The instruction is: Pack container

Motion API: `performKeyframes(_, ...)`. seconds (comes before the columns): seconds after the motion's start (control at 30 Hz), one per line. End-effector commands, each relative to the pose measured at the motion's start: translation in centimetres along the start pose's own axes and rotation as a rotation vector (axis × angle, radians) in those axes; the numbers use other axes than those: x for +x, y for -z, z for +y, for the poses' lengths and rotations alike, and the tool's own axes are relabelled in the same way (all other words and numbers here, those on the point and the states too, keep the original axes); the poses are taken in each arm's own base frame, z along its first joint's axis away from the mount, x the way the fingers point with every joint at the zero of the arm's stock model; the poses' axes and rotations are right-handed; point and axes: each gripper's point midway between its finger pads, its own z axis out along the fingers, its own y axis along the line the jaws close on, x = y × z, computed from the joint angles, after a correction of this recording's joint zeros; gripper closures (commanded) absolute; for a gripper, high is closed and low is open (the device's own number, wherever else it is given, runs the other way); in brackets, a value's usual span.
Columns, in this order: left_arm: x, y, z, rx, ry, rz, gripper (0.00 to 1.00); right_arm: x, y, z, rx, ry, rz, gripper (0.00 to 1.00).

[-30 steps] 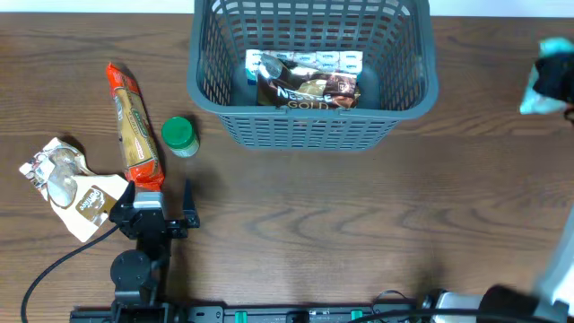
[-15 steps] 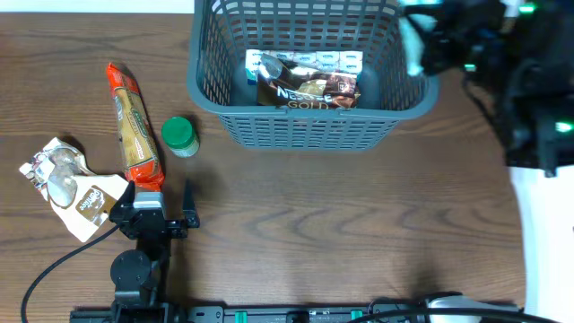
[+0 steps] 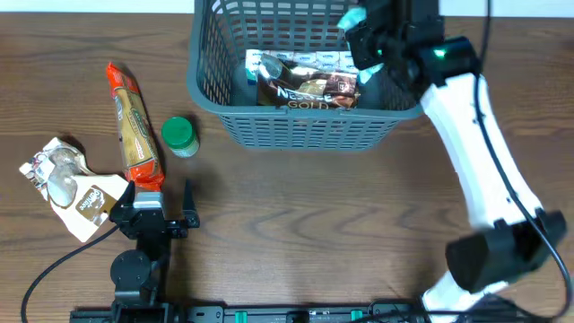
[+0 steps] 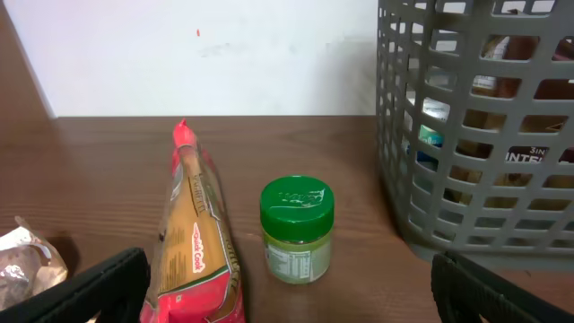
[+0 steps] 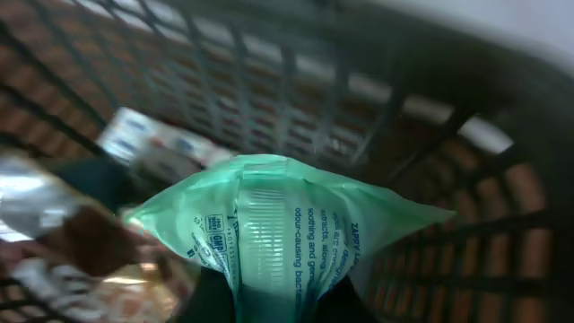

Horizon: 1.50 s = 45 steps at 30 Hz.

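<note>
At the far left of my overhead view a crumpled white and brown wrapper (image 3: 65, 182) lies flat on the counter (image 3: 314, 224). Just right of it is a long orange-red biscuit packet (image 3: 134, 126), running from upper left down to lower right. Its lower end reaches my left hand (image 3: 160, 199), which sits low on the counter at the lower left of the frame. That hand is spread wide. On the left wrist camera its two fingers show only in the bottom corners, with nothing gripped between them. The biscuit packet lies closer to the left finger. A small jar with a green lid (image 3: 179, 136) stands upright just right of the packet, apart from it and well short of the basket.

The container (image 3: 309, 126), a grey slotted basket, sits at the top centre of the overhead frame, right of the jar. On its floor I can see a white and blue strip of sachets (image 3: 300, 61) towards the back. A brown coffee pouch (image 3: 309, 90) lies in front of it, partly overlapping.

At the basket's upper right corner my right hand (image 3: 369, 40) is over the inside of the basket, on the end of the white arm (image 3: 475, 135) that runs down to the lower right. It is pressed together, pinching a mint green packet (image 5: 269, 233). On the right wrist camera that packet fills the middle of the frame, with the basket's lattice wall behind it.
</note>
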Motion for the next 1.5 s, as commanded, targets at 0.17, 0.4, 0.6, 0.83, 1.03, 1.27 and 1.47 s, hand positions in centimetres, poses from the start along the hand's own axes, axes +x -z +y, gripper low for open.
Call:
performKeyframes(0.17,1.8,-0.1,0.2,-0.01,-0.005,0.055,0.02,2.8,-4.5,-1.2,0.033,-0.086,0.103,0.99)
performKeyframes(0.4,1.8,-0.1,0.2,-0.01,-0.005,0.055,0.01,2.9,-4.5,-2.0,0.073,-0.074,0.105,0.01)
performKeyframes(0.6,1.8,-0.1,0.2,-0.011,-0.005,0.055,0.01,1.9,-3.5,-2.0,0.073,-0.035,0.076,0.01)
performKeyframes(0.83,1.8,-0.1,0.2,-0.011,-0.005,0.055,0.01,-4.2,3.7,-3.2,0.132,-0.068,-0.095,0.01)
performKeyframes(1.03,1.8,-0.1,0.2,-0.011,-0.005,0.055,0.01,-5.3,13.7,-10.8,0.503,-0.238,-0.179,0.01)
performKeyframes(1.27,1.8,-0.1,0.2,-0.011,-0.005,0.055,0.01,-2.1,22.3,-18.1,0.758,-0.412,-0.21,0.01)
performKeyframes(1.47,1.8,-0.1,0.2,-0.011,-0.005,0.055,0.01,1.1,24.6,-21.1,0.804,-0.579,-0.186,0.01)
